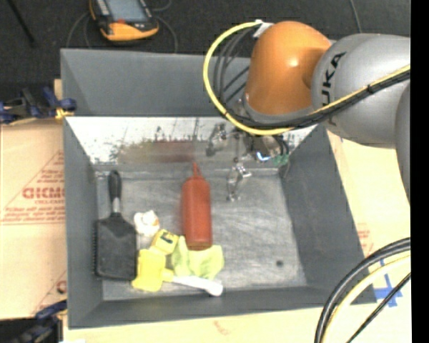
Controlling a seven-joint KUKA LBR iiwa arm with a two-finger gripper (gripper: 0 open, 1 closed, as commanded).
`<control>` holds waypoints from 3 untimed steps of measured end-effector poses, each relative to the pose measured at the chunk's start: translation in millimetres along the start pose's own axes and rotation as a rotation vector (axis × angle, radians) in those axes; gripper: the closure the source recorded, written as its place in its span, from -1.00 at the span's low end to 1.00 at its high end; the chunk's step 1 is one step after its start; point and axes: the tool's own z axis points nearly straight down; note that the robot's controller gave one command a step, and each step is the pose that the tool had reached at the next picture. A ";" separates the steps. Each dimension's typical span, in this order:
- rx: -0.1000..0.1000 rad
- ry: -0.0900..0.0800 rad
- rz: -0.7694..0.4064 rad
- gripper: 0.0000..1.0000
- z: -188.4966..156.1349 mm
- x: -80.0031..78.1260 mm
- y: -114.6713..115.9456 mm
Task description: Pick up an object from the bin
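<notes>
The arm's orange cover (289,66) hangs at one o'clock of the bin (261,234); we cannot tell the jaws' state. Nearest lies the red bottle (196,216), centre, at seven o'clock from them. We advise straddling its body crosswise.

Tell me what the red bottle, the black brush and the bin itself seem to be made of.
The red bottle is likely plastic, smooth and matte, with a moulded nozzle top. The black brush seems to be plastic, dull black on handle and block; its bristles are too dark to judge. The bin is grey sheet metal, with a scuffed floor and a faintly reflective back wall.
</notes>
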 end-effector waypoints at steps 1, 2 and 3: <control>0.001 0.005 -0.260 -1.00 10.2 2.6 3.3; -0.001 0.004 -0.187 -1.00 19.7 12.6 8.7; 0.001 0.003 -0.281 -1.00 37.4 3.4 19.4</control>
